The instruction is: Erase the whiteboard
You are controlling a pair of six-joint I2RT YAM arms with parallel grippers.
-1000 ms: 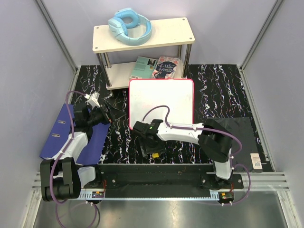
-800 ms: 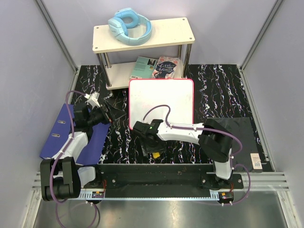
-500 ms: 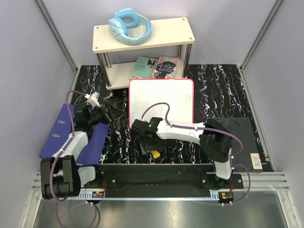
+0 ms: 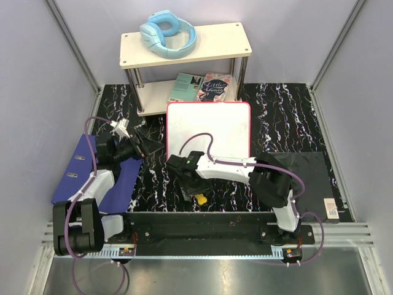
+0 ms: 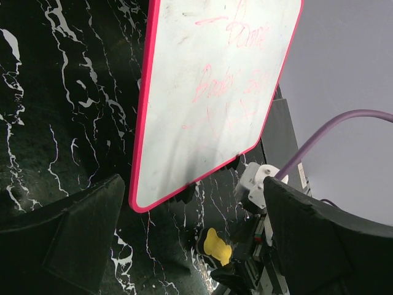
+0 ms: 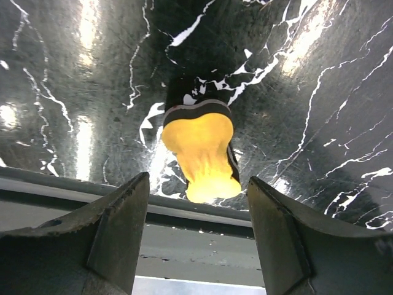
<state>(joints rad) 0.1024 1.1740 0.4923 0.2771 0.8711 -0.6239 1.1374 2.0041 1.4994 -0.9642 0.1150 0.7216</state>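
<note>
Leftward a little the right arm has swung since a second ago. The right gripper [image 6: 198, 179] hangs over the yellow eraser [image 6: 199, 153] by the table's [image 4: 288, 117] near edge, fingers apart either side, not touching it. The left gripper [image 4: 132, 147] gapes wide near the left edge. The whiteboard [image 4: 227, 126] stands tilted mid-table, with faint pink writing on it.
</note>
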